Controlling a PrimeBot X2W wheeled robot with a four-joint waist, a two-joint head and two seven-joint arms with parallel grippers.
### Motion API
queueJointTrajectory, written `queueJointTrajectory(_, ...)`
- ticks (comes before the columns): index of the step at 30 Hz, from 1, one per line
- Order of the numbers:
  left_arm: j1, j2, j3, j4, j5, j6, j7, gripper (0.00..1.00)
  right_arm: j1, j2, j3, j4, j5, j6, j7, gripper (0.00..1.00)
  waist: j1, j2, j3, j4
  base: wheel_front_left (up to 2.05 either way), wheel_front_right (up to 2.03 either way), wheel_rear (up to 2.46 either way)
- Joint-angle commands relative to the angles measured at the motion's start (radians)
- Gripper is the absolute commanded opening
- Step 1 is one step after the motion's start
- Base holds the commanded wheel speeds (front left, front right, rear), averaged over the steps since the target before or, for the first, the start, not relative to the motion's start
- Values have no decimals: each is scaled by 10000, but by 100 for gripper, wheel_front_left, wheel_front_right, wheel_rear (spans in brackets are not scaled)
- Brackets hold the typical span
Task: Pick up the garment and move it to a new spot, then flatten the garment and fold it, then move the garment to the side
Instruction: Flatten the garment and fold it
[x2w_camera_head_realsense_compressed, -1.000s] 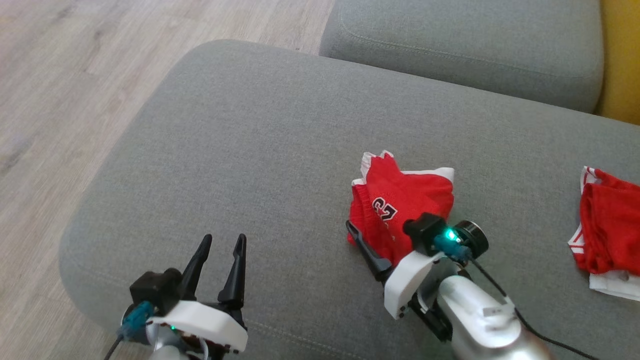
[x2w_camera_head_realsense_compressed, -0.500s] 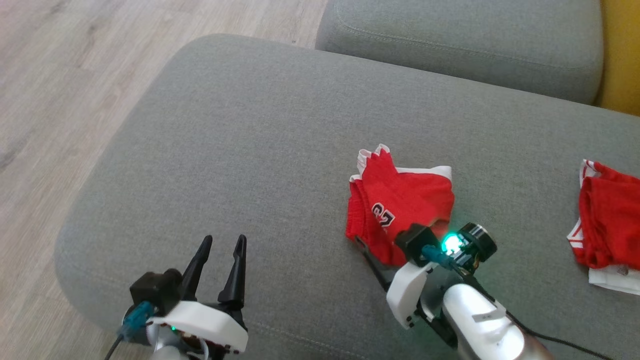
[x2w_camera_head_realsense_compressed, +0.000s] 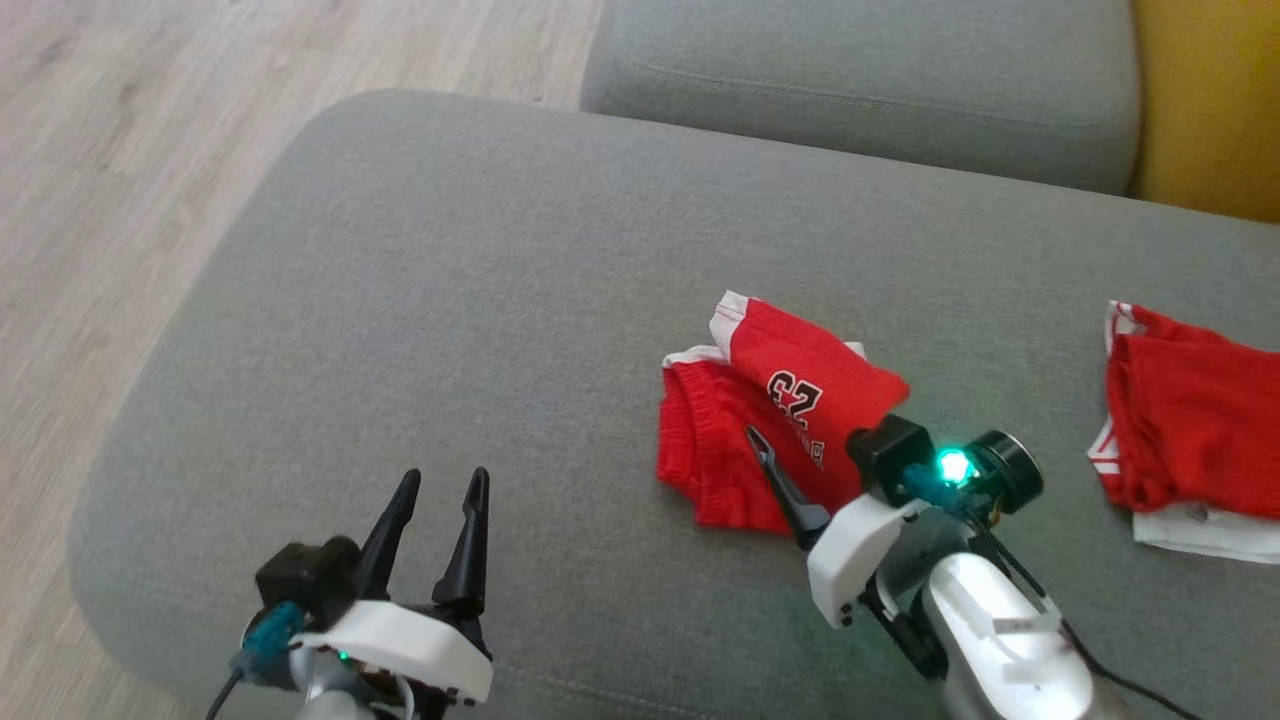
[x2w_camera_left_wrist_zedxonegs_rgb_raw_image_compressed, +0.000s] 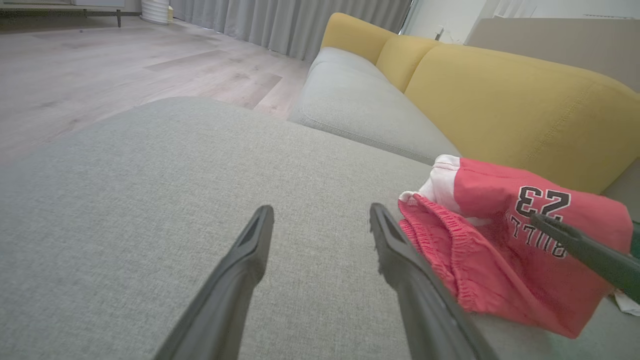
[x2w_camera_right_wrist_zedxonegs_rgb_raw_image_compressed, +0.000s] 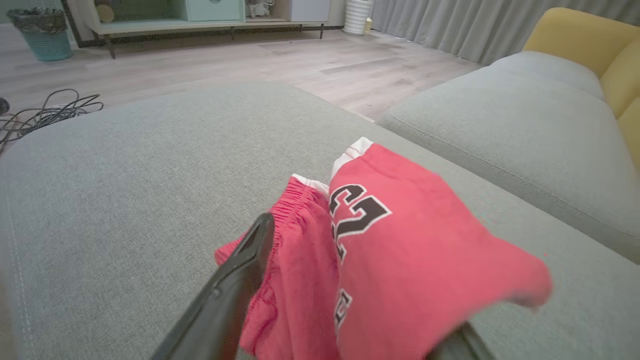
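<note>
Your right gripper (x2w_camera_head_realsense_compressed: 805, 425) is standing with its fingers wide apart at the lower right of the head view, clamping nothing. One dark finger (x2w_camera_head_realsense_compressed: 785, 485) is crossing over the red shorts (x2w_camera_head_realsense_compressed: 715, 460), while the other is hiding under a raised flap printed with the number 23. In the right wrist view that flap is draping across the gap between the fingers, sagging toward the lower right of the frame. The shorts are lying crumpled on the grey cushion (x2w_camera_head_realsense_compressed: 450, 300), right of centre in the head view. Your left gripper (x2w_camera_head_realsense_compressed: 444, 478) is hovering at the lower left, its fingers likewise apart and holding nothing, near the cushion's front edge and apart from the shorts. A second red garment (x2w_camera_head_realsense_compressed: 1180, 430) is lying at the right edge. A grey sofa seat (x2w_camera_head_realsense_compressed: 850, 90) is running along the top, with a yellow backrest (x2w_camera_head_realsense_compressed: 1210, 100) at the upper right and wooden floor (x2w_camera_head_realsense_compressed: 100, 150) at the upper left.
</note>
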Motion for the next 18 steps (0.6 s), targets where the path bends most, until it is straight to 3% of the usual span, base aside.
queueJointTrajectory(1, -376, 10, 325, -362, 29, 3, -120, 100, -78, 112, 35, -524, 129, 19, 32, 100, 0, 0, -103, -144, 0, 0, 0)
queueJointTrajectory(18, -302, 10, 607, -507, 303, -53, -120, 100, 959, 112, -341, -1989, 660, 19, 480, 100, 0, 0, -717, -1103, 0, 0, 0)
